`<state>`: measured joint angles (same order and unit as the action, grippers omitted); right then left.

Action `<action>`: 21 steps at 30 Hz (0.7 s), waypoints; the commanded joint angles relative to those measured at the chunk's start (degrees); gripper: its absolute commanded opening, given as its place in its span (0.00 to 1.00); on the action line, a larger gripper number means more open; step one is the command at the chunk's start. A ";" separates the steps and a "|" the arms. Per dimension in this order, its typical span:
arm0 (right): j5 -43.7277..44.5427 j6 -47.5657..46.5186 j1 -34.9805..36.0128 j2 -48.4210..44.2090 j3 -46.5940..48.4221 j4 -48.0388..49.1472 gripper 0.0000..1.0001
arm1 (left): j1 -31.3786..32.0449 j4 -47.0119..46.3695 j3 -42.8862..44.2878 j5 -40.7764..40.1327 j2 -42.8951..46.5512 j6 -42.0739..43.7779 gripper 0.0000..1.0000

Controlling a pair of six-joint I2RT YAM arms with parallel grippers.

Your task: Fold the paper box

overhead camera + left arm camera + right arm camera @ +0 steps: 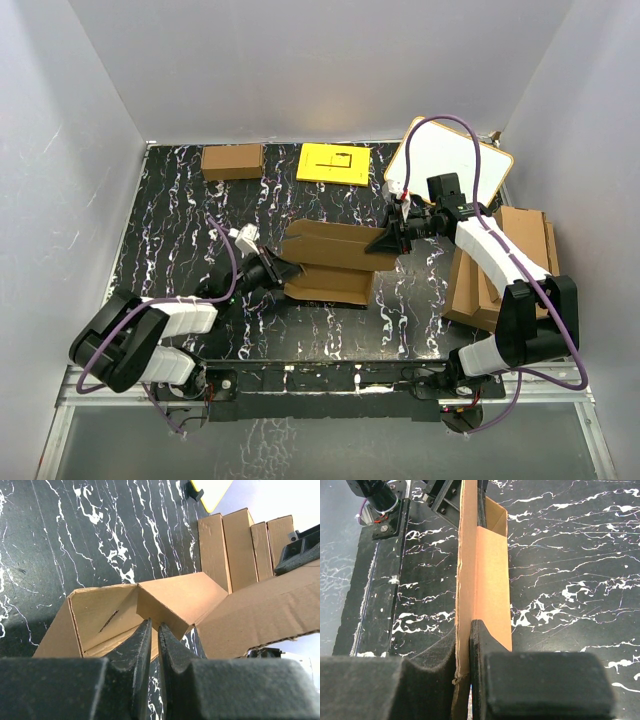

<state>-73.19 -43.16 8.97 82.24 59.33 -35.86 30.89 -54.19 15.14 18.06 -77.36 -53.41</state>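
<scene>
Item: paper box (330, 262), plain brown carton, part-erected, at the middle of the black white-veined table (180, 220), lying crosswise between the two arms. One long panel stands raised toward the far side. The near portion forms an open trough with flaps spread, and the left end shows one end flap bent inward at a crease. Hand, left: left gripper (277, 270) at the box's left end, jaws drawn nearly together but empty, tips against the inward-bent end flap, as the left wrist view shows. Hold, right: right gripper (388, 240) at the right end, clenched on the edge of the upright long panel, the board passing between its pads in the right wrist view. Step in hand, by judgement: raising the walls and turning in the end flaps; the box is perhaps midway, with no end closed. Next move calls for one hold to steady the wall while the other presses its flap along the crease without buckling the thin board. Surroundings: yellow sheet (334, 163) and smaller brown carton (232, 161) at the far edge, white board (450, 165) at the far right, pile of cardboard sheets (500, 270) just beside the right arm.
</scene>
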 commanded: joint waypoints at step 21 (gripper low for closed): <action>-2.38 0.00 -0.31 -0.46 -0.71 3.38 0.08 | 0.37 -8.40 -0.45 -0.77 -2.20 -4.29 0.11</action>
<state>-73.47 -42.39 8.86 82.24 59.05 -35.24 30.94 -60.49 14.17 16.95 -80.38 -58.00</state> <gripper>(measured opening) 0.098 0.109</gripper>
